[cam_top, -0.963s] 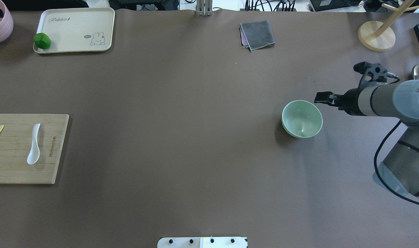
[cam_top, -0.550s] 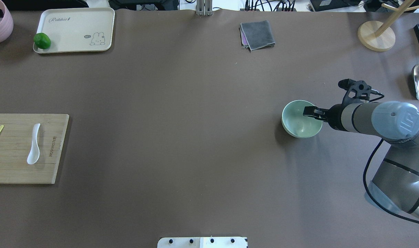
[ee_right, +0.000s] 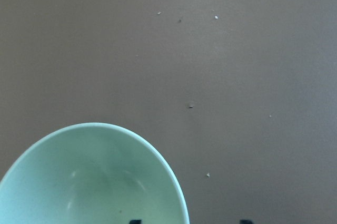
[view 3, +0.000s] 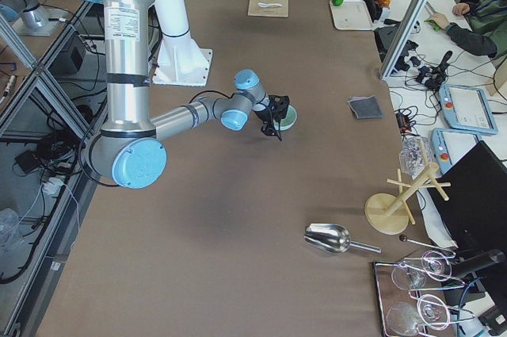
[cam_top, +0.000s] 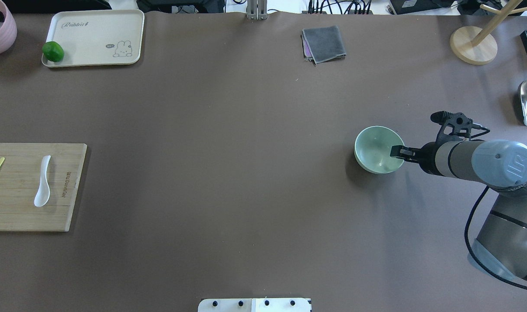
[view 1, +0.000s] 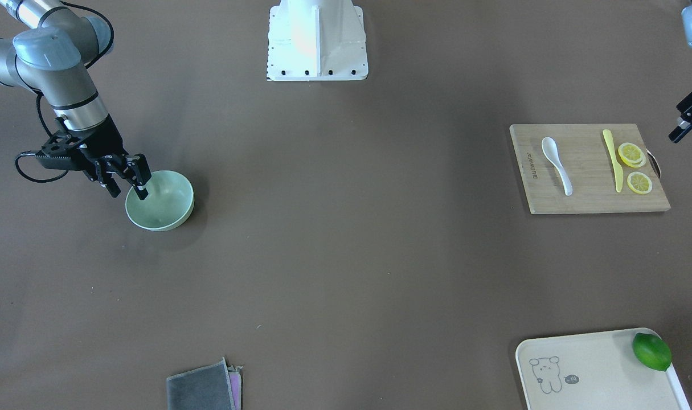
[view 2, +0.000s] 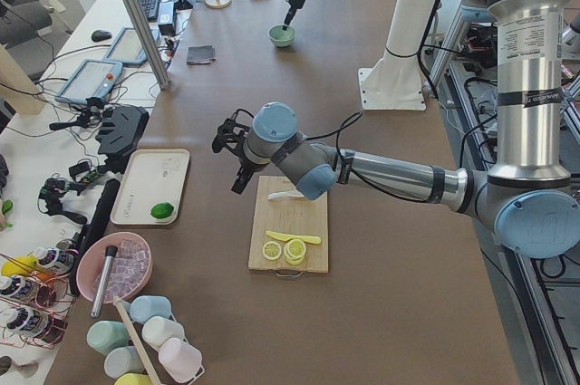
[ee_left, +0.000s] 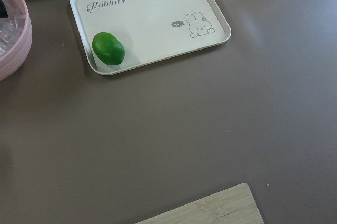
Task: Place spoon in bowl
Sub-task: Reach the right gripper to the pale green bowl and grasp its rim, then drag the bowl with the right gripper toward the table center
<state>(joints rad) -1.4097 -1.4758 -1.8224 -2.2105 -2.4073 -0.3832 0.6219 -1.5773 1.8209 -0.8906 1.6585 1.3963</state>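
In the front-facing view the spoon (view 1: 556, 165) lies on the cutting board (view 1: 585, 200) at the right of the frame, beside a yellow knife (view 1: 612, 160) and lemon slices (view 1: 635, 168). Nothing holds it. The bowl (view 1: 164, 209) sits at far left, well apart from the spoon and empty. The right gripper (view 1: 129, 193) has its jaws spread astride the bowl's rim, one finger inside and one outside. The left gripper (view 1: 676, 135) pokes in at the right edge above the board; whether it is spread cannot be told.

From overhead, the spoon (cam_top: 43, 182) is at mid-left and the bowl (cam_top: 375, 149) right of centre, with the right gripper (cam_top: 394, 151) over its right-hand rim.

The left side view shows the near arm's gripper hanging just off the board's far end, near the spoon but not touching it.

The right wrist view shows the bowl (ee_right: 79, 182) at lower left with two fingertips (ee_right: 135, 221) either side of its rim.

Judged so, the placing itself has not begun: the spoon has yet to be picked up, carried across the table and released.
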